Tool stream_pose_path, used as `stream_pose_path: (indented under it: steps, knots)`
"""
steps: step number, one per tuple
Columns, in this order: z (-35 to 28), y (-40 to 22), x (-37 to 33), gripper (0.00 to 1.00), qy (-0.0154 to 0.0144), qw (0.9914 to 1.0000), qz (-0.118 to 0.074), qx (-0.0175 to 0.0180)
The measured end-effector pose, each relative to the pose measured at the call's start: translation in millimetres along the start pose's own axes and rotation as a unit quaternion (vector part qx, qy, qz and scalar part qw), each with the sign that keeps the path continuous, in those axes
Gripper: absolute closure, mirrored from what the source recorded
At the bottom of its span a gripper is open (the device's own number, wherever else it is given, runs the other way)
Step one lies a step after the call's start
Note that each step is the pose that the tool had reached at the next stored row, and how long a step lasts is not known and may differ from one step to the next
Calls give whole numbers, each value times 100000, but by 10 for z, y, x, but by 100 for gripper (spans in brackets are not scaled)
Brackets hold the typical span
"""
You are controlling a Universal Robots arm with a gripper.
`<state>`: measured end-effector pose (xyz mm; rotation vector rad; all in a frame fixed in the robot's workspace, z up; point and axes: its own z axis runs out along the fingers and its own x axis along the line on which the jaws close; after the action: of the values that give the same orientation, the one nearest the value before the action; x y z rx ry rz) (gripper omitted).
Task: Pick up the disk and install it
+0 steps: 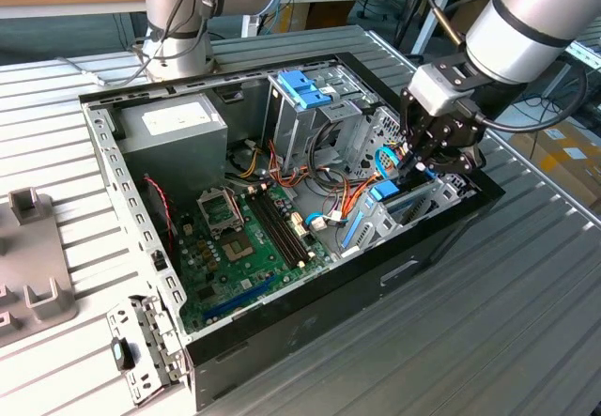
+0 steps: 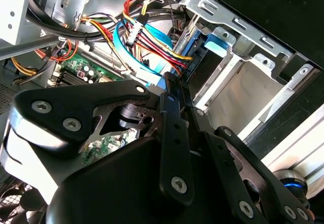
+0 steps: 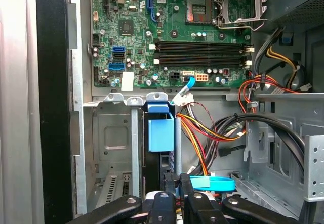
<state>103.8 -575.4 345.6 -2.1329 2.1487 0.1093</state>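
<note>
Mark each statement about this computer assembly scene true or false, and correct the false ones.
1. The disk, in its blue carrier, stands in a metal bay inside the computer case. True.
2. The gripper is above the grey power supply. False: it is at the disk's bay, on the exterior view's right side of the case, well apart from the power supply.
3. The processor socket on the motherboard has no cooler on it. True.
4. A side panel covers the case. False: the case lies open and the motherboard and cables are exposed.
</note>
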Motion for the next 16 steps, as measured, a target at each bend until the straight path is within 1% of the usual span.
stream_pose_path:
  steps: [3,7,12,14,16]
  knots:
    - [-19,-1,-2,84,9,100000,-1,1]
    - [-24,-1,-3,84,19,100000,-2,0]
    - [-30,-1,42,84,20,100000,-2,-2]
    - [-29,-1,49,84,18,100000,0,-2]
    - [-8,-2,53,84,12,100000,7,-62]
